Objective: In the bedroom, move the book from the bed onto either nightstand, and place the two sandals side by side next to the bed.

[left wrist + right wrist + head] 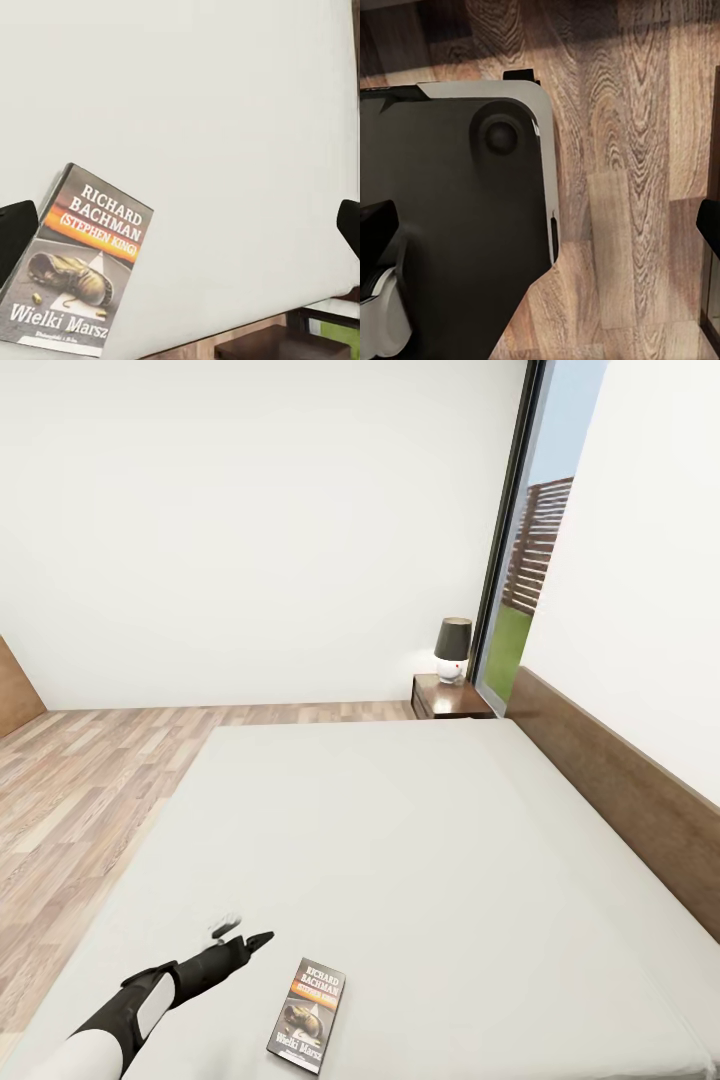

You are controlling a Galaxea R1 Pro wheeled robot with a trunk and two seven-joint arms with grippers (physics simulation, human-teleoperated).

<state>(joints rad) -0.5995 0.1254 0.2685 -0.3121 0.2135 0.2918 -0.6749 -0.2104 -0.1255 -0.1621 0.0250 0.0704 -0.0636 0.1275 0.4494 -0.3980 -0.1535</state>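
The book (307, 1015) lies flat, cover up, on the light-grey mattress of the bed (420, 830), near the edge closest to the robot. Its long axis runs roughly away from the robot toward the far side of the bed, tilted slightly right at the top.

The left gripper (238, 933) is extended over the mattress just to the left of the book and slightly beyond its far end, apart from it and not touching. In the left wrist view the book (79, 262) sits off toward one fingertip (15, 236), not centred between the two; the fingertips stand wide apart with nothing between them, so this gripper is spread and empty.

The right gripper (540, 225) points down at the wood-plank floor (645, 150) beside the robot's own base (465, 225); its fingertips also stand apart, holding nothing.

Judgement: the left arm is the nearer one. The coming move calls for a short shift to the right to bring the book between the fingers. One nightstand (450, 698), carrying a lamp (452, 648), stands well apart at the far corner by the headboard (620, 790).
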